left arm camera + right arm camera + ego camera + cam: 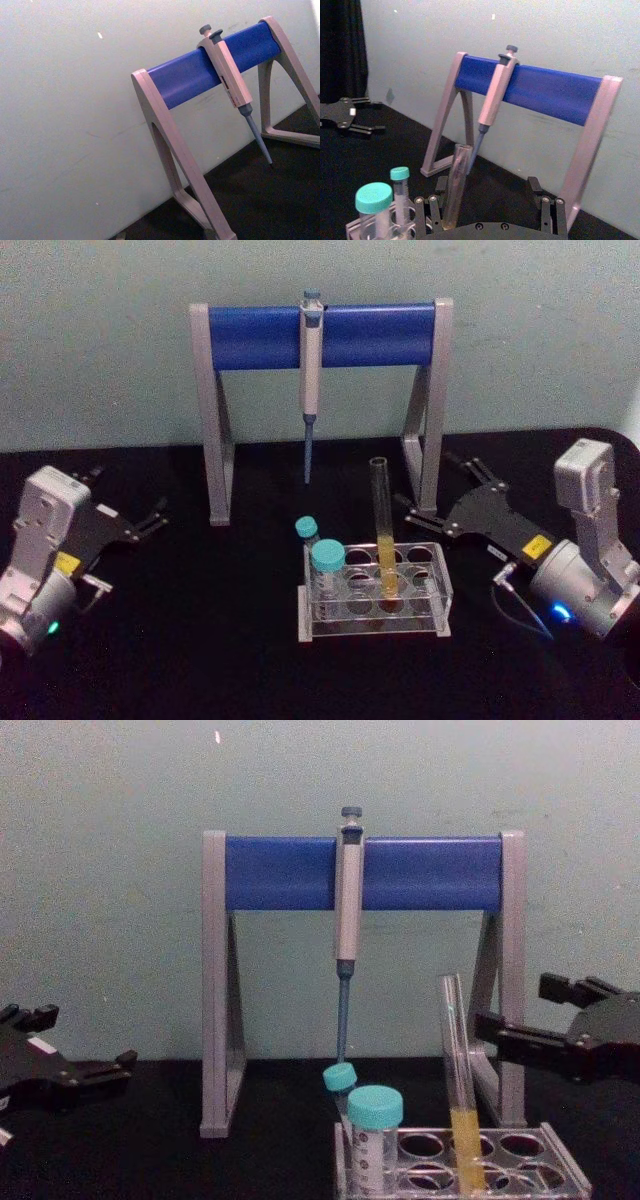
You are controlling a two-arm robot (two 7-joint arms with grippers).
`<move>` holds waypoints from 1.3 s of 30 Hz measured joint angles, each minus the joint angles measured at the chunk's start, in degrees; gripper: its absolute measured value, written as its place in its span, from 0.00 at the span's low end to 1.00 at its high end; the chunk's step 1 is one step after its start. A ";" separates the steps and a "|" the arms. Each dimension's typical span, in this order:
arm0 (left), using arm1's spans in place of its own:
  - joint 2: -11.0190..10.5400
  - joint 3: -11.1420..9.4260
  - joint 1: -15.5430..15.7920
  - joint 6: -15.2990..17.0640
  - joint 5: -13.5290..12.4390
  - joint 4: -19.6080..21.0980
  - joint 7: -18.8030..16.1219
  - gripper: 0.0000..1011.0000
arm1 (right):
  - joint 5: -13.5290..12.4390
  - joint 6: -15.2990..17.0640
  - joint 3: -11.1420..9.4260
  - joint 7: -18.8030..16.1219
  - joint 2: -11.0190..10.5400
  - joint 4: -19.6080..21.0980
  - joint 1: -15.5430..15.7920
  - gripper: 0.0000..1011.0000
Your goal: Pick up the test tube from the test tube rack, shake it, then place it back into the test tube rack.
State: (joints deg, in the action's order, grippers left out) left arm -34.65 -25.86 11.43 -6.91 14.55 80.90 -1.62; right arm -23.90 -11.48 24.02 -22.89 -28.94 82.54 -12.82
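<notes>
While the test tube (pixel 382 530) stands upright in the test tube rack (pixel 375 628) on the tabletop (pixel 230 640), the right gripper (pixel 430 485) lies at the rack's 2 o'clock, jaws wide apart, empty, clear of the tube. The left gripper (pixel 135 495) rests at 9 o'clock, jaws spread, empty.

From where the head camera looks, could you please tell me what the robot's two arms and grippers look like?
Both arms end in boxy silver-grey wrist housings carrying flat black grippers with thin linkage fingers. The left gripper and right gripper each bear a small yellow label. A green light glows on the left wrist and a blue one on the right, where a thin cable loops.
</notes>
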 joint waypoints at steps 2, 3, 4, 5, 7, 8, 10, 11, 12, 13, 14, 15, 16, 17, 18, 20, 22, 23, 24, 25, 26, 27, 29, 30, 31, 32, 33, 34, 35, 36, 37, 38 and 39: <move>0.00 0.00 0.00 0.00 0.00 0.00 0.00 0.99 | 0.02 0.35 0.10 -0.46 0.22 -0.14 -0.23 0.99; 0.00 0.00 0.00 0.00 0.00 0.00 0.00 0.99 | 0.04 0.58 0.17 -0.75 0.36 -0.22 -0.36 0.99; 0.00 0.00 0.00 0.00 0.00 0.00 0.00 0.99 | 0.10 1.04 0.28 -1.28 0.61 -0.38 -0.61 0.99; 0.00 0.00 0.00 0.00 0.00 0.00 0.00 0.99 | 0.12 1.24 0.33 -1.48 0.71 -0.43 -0.72 0.99; 0.00 0.00 0.00 0.00 0.00 0.00 0.00 0.99 | 0.19 2.04 0.48 -2.18 1.02 -0.69 -1.07 0.99; 0.00 0.00 0.00 0.00 0.00 0.00 0.00 0.99 | 0.26 2.32 0.54 -2.37 1.13 -0.79 -1.22 0.99; 0.00 0.00 0.00 0.00 0.00 0.00 0.00 0.99 | 0.56 3.29 0.70 -2.85 1.46 -1.06 -1.66 0.99; 0.00 0.00 0.00 0.00 0.00 0.00 0.00 0.99 | 0.62 3.58 0.72 -2.99 1.58 -1.17 -1.80 0.99; 0.00 0.00 0.00 0.00 0.00 0.00 0.01 0.99 | 0.66 3.84 0.74 -3.16 1.70 -1.26 -1.95 0.99; 0.00 0.00 0.00 0.00 0.00 0.00 0.00 0.99 | 0.71 4.12 0.75 -3.32 1.82 -1.36 -2.10 0.99; 0.00 0.00 0.00 0.00 0.00 0.00 0.00 0.99 | 0.82 4.79 0.77 -3.62 2.06 -1.53 -2.42 0.99; 0.00 0.00 0.00 0.00 0.00 0.00 0.00 0.99 | 0.85 5.10 0.77 -3.77 2.19 -1.62 -2.60 0.99; 0.00 0.00 0.00 0.00 0.00 0.00 0.00 0.99 | 0.89 5.37 0.77 -3.87 2.29 -1.70 -2.74 0.99; 0.00 0.00 0.00 0.00 0.00 0.00 0.00 0.99 | 0.92 6.06 0.77 -4.20 2.56 -1.89 -3.04 0.99; 0.00 0.00 0.00 0.00 0.00 0.00 0.00 0.99 | 0.93 6.43 0.77 -4.35 2.70 -1.98 -3.20 0.99; 0.00 0.00 0.00 0.00 0.00 0.00 0.00 0.99 | 0.93 7.36 0.73 -4.78 3.08 -2.20 -3.53 0.99; 0.00 0.00 0.00 0.00 0.00 0.00 0.00 0.99 | 0.81 8.27 0.54 -5.22 3.43 -2.31 -3.76 0.99; 0.00 0.00 0.00 0.00 0.00 0.00 0.00 0.99 | 0.72 8.56 0.45 -5.35 3.51 -2.31 -3.82 0.99; 0.00 0.00 0.00 0.00 0.00 0.00 0.00 0.99 | 0.62 8.87 0.38 -5.48 3.60 -2.31 -3.87 0.99; 0.00 0.00 0.00 0.00 0.00 0.00 0.00 0.99 | 0.51 9.18 0.30 -5.59 3.68 -2.30 -3.90 0.99; 0.00 0.00 0.00 0.00 0.00 0.00 0.00 0.99 | 0.23 9.74 0.16 -5.74 3.83 -2.24 -3.97 0.99; 0.00 0.00 0.00 0.00 0.00 0.00 0.00 0.99 | 0.10 9.99 0.09 -5.83 3.90 -2.19 -4.02 0.99; 0.00 0.00 0.00 0.00 0.00 0.00 0.00 0.99 | -0.17 10.50 -0.04 -5.94 4.00 -2.10 -4.06 0.99; 0.00 0.00 0.00 0.00 0.00 0.00 0.00 0.99 | -0.46 11.14 -0.15 -6.01 4.09 -1.98 -4.12 0.99; 0.00 0.00 0.00 0.00 0.00 0.00 0.00 0.99 | -0.60 11.42 -0.19 -6.02 4.14 -1.93 -4.17 0.99; 0.00 0.00 0.00 0.00 0.00 0.00 0.00 0.99 | -0.82 11.95 -0.23 -6.04 4.22 -1.85 -4.24 0.99; 0.00 0.00 0.00 0.00 0.00 0.00 0.01 0.99 | -0.94 12.19 -0.24 -6.04 4.25 -1.84 -4.27 0.99; 0.00 0.00 0.00 0.00 0.00 0.00 0.00 0.99 | -1.09 12.47 -0.26 -6.06 4.28 -1.82 -4.28 0.99; 0.00 0.00 0.00 0.00 0.00 0.00 0.00 0.99 | -1.35 12.94 -0.30 -6.09 4.31 -1.81 -4.34 0.99; 0.00 0.00 0.00 0.00 0.00 0.00 0.00 0.99 | -1.50 13.21 -0.32 -6.10 4.33 -1.81 -4.38 0.99; 0.00 0.00 0.00 0.00 0.00 0.00 0.00 0.99 | -1.76 13.62 -0.33 -6.13 4.37 -1.81 -4.45 0.99; 0.00 0.00 0.00 0.00 0.00 0.00 0.00 0.99 | -1.76 13.62 -0.33 -6.13 4.37 -1.81 -4.45 0.99; 0.00 0.00 0.00 0.00 0.00 0.00 0.00 0.99 | -1.99 14.07 -0.33 -6.14 4.40 -1.82 -4.52 0.99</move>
State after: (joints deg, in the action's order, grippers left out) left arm -34.64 -25.86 11.43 -6.91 14.55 80.90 -1.62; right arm -25.89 2.59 23.70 -29.02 -24.55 80.73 -17.34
